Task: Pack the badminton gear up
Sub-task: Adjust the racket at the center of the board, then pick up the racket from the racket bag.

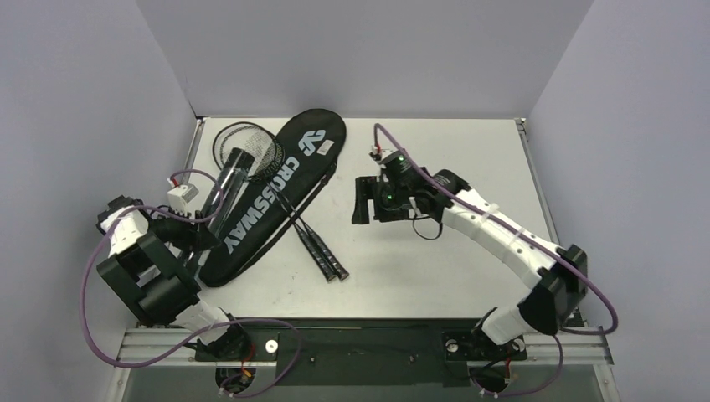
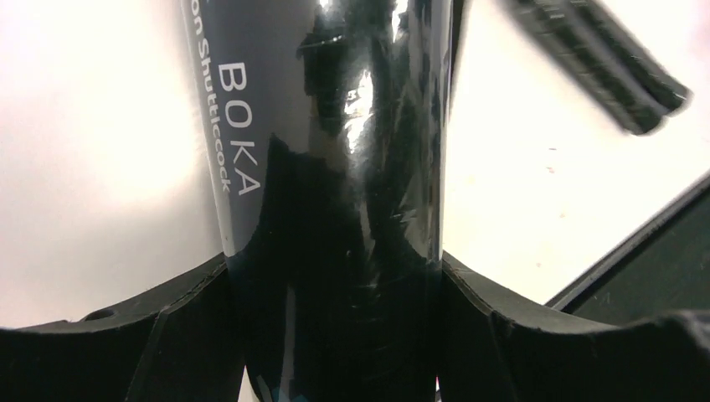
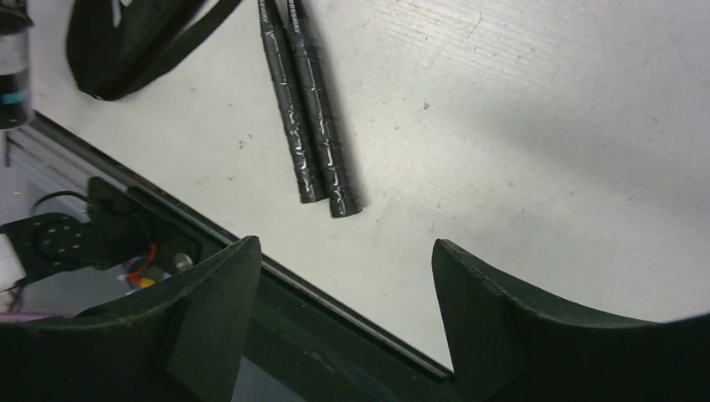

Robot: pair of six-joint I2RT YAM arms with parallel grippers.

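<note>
Bag (image 1: pixel 297 172), a black teardrop printed "CROSSWAY", lies flat at the far left of the surface (image 1: pixel 486 142), with its narrow end toward the near edge. Whether it is zipped or holds anything cannot be told. A strap loops off its right side.

Two rackets (image 1: pixel 322 251) lie across it. Their heads overlap at the bag's far left edge, and the shafts run over the bag. The two grips lie side by side, touching, on the bare surface just right of the bag's near end. The right wrist view cuts off all but the grips (image 3: pixel 310 109).

One tube (image 1: pixel 226 188) slants over the bag's left edge, its far end above the racket heads. The left claw (image 2: pixel 335 280) is clamped on its near part, one finger pressed to each side. Its dark, glossy wall reads "BOKA" and part of "Shuttlecock", and its contents cannot be made out.

The right claw (image 3: pixel 343 247) hangs spread wide and holds nothing. It is over bare surface to the right of the grips, well apart from the bag.
</note>
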